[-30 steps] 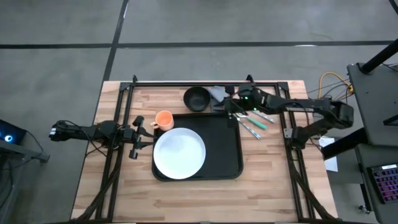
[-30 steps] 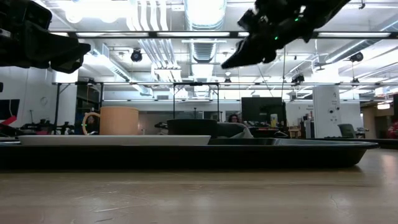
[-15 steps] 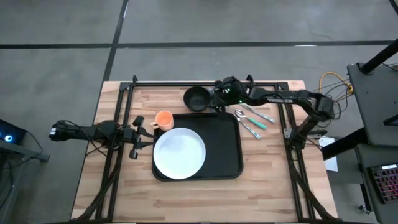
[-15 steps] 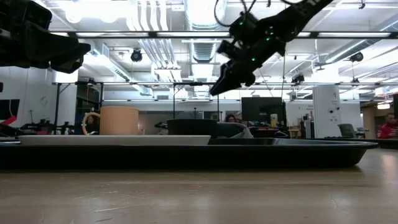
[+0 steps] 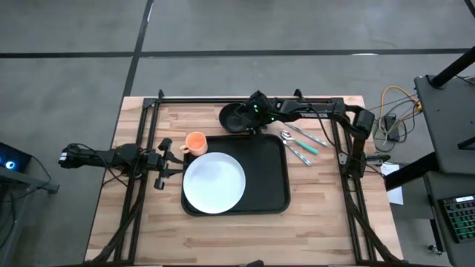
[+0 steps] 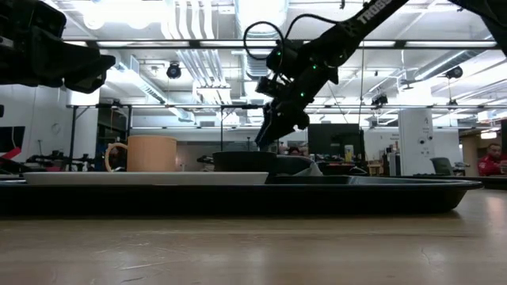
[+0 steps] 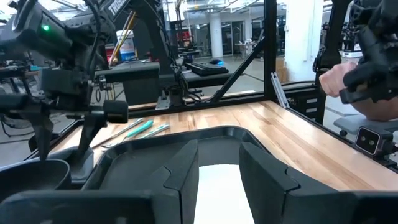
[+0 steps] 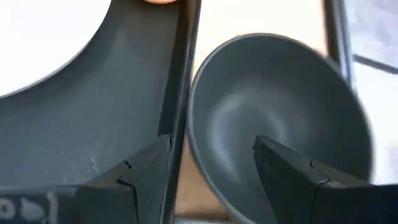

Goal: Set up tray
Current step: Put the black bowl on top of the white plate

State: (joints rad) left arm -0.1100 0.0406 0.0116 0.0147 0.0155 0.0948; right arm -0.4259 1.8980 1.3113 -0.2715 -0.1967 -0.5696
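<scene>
Right wrist view alone shows the right end effector [image 8: 208, 165] half open, one finger over the tray [image 8: 93, 118], the other over the black bowl [image 8: 280, 124], gripping nothing. High view places the tray [image 5: 263, 174] mid-desk [image 5: 312, 222], holding the white plate [image 5: 214, 182], the bowl [image 5: 234, 117] beyond its far rim. The left end effector [image 5: 169, 157] waits, fingers apart, beside the tray's left edge.
</scene>
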